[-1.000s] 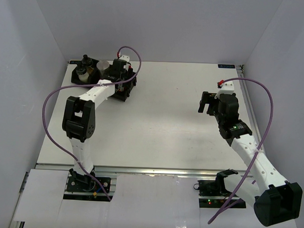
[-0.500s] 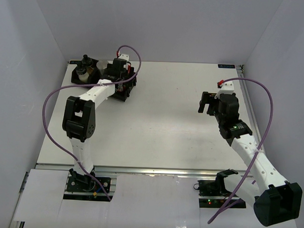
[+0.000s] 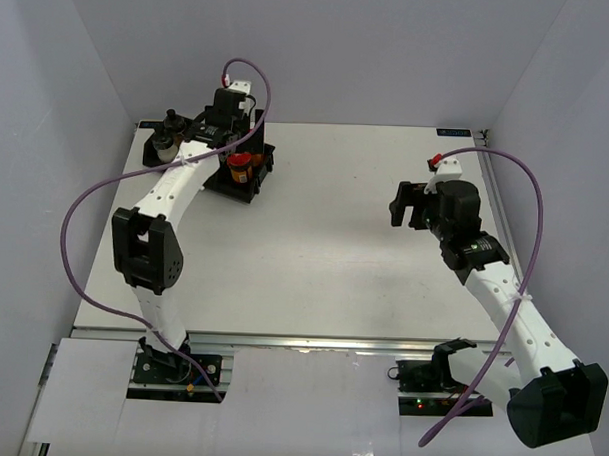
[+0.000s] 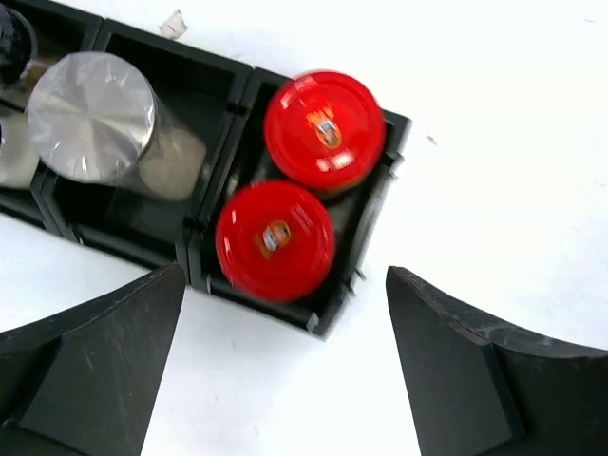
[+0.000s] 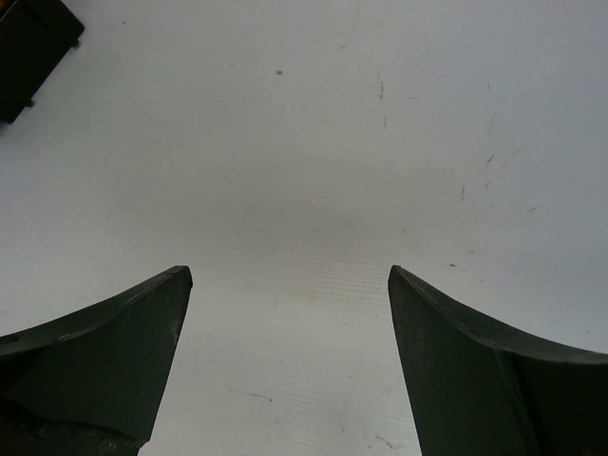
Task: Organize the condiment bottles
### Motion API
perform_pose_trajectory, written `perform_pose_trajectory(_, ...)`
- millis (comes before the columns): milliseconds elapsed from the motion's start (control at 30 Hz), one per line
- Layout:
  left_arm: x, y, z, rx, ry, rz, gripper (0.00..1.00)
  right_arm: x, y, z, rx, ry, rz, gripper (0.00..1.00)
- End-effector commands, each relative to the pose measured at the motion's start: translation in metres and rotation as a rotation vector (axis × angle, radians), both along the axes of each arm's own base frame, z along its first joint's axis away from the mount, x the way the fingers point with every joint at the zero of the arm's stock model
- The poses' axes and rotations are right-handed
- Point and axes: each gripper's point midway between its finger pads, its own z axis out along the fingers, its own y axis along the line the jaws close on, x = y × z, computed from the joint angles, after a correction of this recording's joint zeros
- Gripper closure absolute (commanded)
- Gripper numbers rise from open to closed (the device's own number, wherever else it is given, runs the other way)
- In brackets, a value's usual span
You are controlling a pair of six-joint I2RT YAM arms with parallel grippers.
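Note:
Two dark jars with red lids (image 4: 324, 129) (image 4: 275, 239) stand together in the right end compartment of the black tray (image 4: 224, 142). The clear jar with the silver lid (image 4: 92, 116) fills the middle compartment. The black-topped shaker (image 3: 169, 133) stands at the tray's left end. My left gripper (image 4: 285, 274) hangs open above the tray's near edge, holding nothing; in the top view it (image 3: 226, 135) is over the tray (image 3: 248, 191), beside one red lid (image 3: 241, 166). My right gripper (image 3: 405, 205) is open over bare table at the right.
White walls close in the table on the left, back and right. In the right wrist view my open gripper (image 5: 290, 271) looks down on white table, with a corner of the black tray (image 5: 28, 47) at the top left.
My left gripper has opened, let go of a red-lidded jar in the tray and lifted up and back. The right arm has shifted slightly to the left.

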Motion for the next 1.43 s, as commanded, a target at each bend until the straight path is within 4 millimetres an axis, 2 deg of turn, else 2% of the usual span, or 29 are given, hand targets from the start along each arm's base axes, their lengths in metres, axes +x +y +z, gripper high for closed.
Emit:
perform_pose_trajectory(0, -0.058, -0.04, 0.069, -0.172, -0.057, -0.099, 0.02, -0.014, 0.022, 0.005, 0.078, 0.075, 0.107, 0.1)
perform_pose_trajectory(100, -0.111, -0.085, 0.062, -0.239, -0.024, -0.232, 0.02, -0.024, 0.026, 0.004, 0.107, 0.12, 0.125, 0.1)
perform_pose_trajectory(200, -0.152, -0.109, 0.055, -0.302, -0.021, -0.313, 0.02, -0.035, 0.029, 0.002, 0.135, 0.133, 0.145, 0.1)
perform_pose_trajectory(267, -0.177, -0.126, 0.061, -0.373, -0.045, -0.375, 0.02, -0.042, 0.031, -0.003, 0.147, 0.137, 0.15, 0.1)
perform_pose_trajectory(333, -0.199, -0.123, 0.07, -0.415, -0.078, -0.403, 0.02, -0.048, 0.029, -0.004, 0.16, 0.131, 0.144, 0.1)
perform_pose_trajectory(400, -0.213, -0.119, 0.06, -0.417, -0.065, -0.41, 0.02, -0.054, 0.028, -0.011, 0.159, 0.14, 0.147, 0.1)
perform_pose_trajectory(467, -0.224, -0.112, 0.057, -0.423, -0.072, -0.417, 0.02, -0.058, 0.028, -0.013, 0.159, 0.138, 0.158, 0.1)
perform_pose_trajectory(700, -0.247, -0.09, 0.042, -0.421, -0.09, -0.389, 0.02, -0.064, 0.036, -0.001, 0.176, 0.091, 0.225, 0.1)
perform_pose_trajectory(833, -0.253, -0.083, 0.047, -0.431, -0.131, -0.39, 0.02, -0.064, 0.036, 0.002, 0.174, 0.084, 0.231, 0.1)
perform_pose_trajectory(1400, -0.256, -0.075, 0.033, -0.404, -0.122, -0.37, 0.02, -0.063, 0.039, 0.001, 0.175, 0.09, 0.241, 0.1)
